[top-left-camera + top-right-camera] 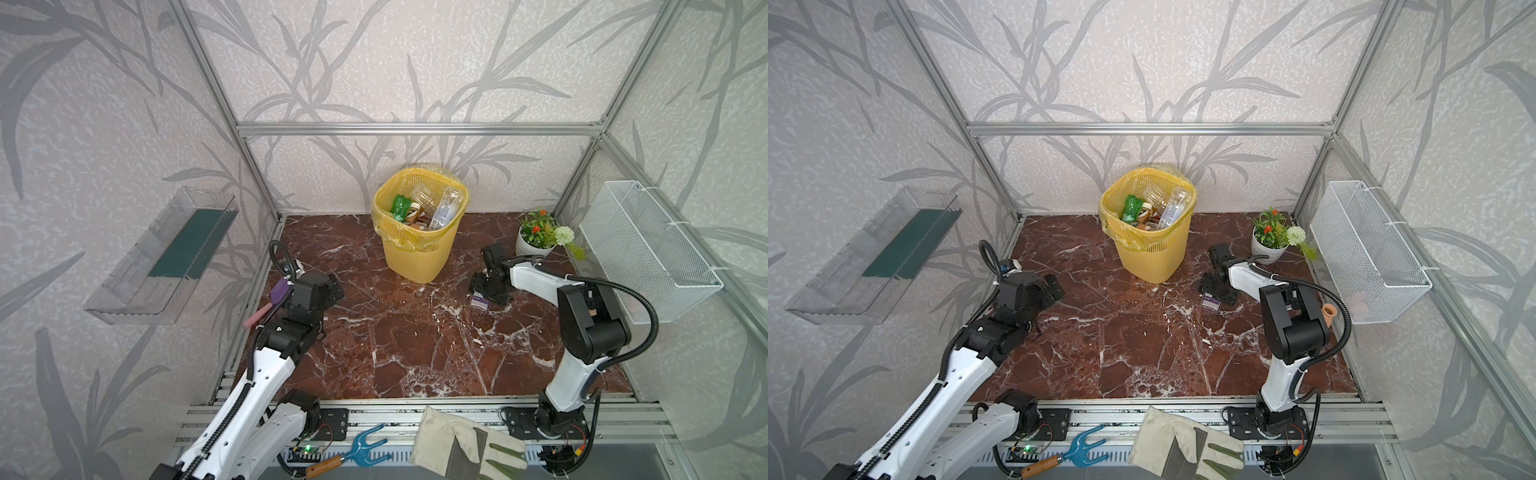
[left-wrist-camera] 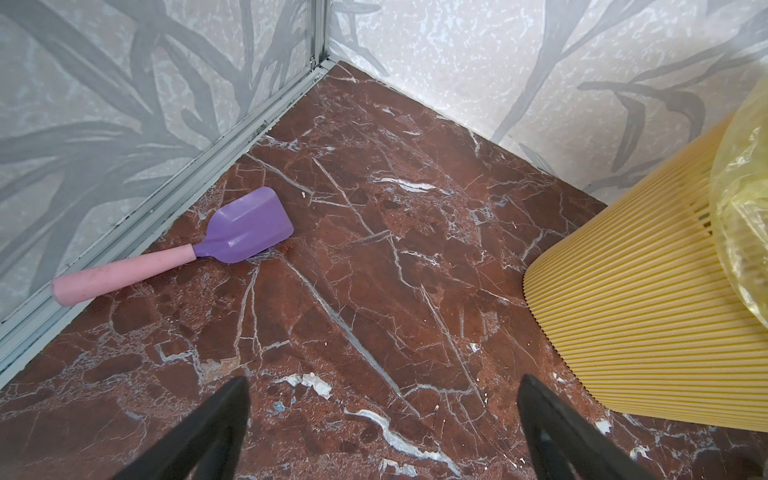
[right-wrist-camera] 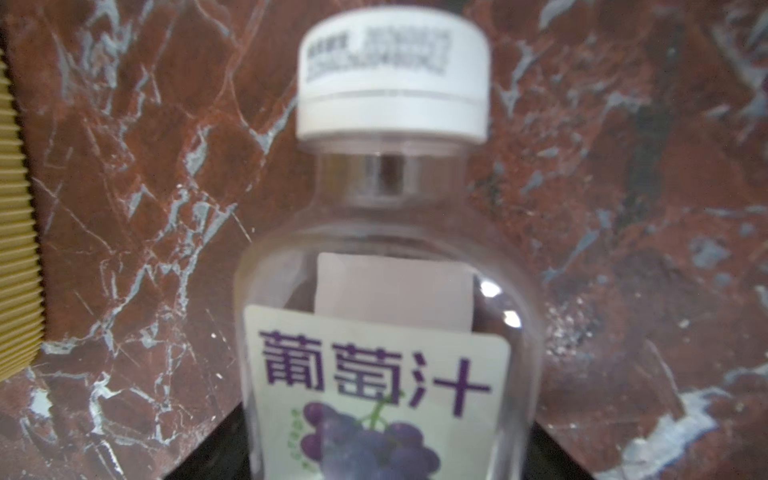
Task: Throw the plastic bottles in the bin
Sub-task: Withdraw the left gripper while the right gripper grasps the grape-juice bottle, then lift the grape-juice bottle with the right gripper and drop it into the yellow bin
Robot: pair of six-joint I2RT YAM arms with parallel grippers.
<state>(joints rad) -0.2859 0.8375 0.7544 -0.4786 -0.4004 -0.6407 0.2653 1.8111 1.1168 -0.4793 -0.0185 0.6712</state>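
Note:
A clear plastic bottle (image 3: 390, 257) with a white cap and a purple grape label lies on the marble floor, right of the bin. In both top views it peeks out under my right gripper (image 1: 484, 296) as a small purple patch (image 1: 1212, 301). In the right wrist view the gripper (image 3: 390, 449) has a dark finger against each side of the bottle's body. The yellow lattice bin (image 1: 415, 257) with its bag liner stands at the back centre and holds several bottles, among them a green one (image 1: 400, 206) and a clear one (image 1: 446, 205). My left gripper (image 2: 384, 395) hangs open and empty left of the bin (image 2: 644, 332).
A purple scoop (image 2: 245, 226) with a pink handle lies by the left wall. A potted plant (image 1: 536, 237) stands at the back right, left of a white wire basket (image 1: 648, 253). A clear shelf (image 1: 166, 257) hangs on the left wall. A glove (image 1: 461, 444) and a blue hand rake (image 1: 361, 451) lie on the front rail.

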